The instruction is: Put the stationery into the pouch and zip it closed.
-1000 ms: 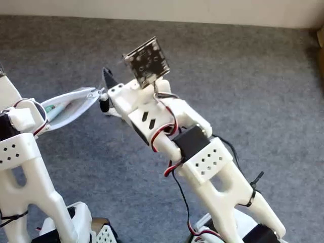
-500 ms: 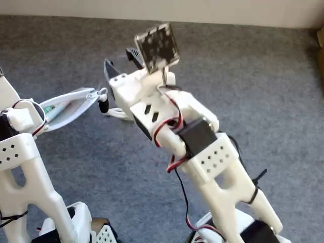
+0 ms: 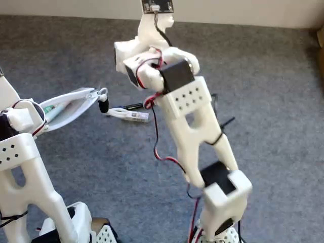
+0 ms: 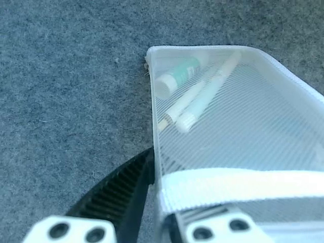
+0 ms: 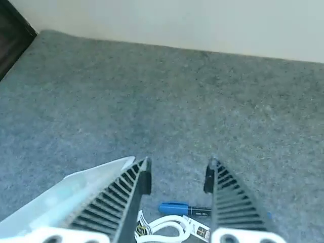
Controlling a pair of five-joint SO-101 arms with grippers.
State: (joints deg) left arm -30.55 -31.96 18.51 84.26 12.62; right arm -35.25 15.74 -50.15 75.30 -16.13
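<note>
While the left jaws clamp the ribbed translucent pouch [image 4: 243, 126], the right jaws gape over fuzzy grey carpet [image 5: 152, 101].

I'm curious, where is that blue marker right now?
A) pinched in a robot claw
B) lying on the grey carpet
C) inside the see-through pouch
B: the blue marker lies flat on the carpet, seen past the open right gripper and outside the pouch.
</note>
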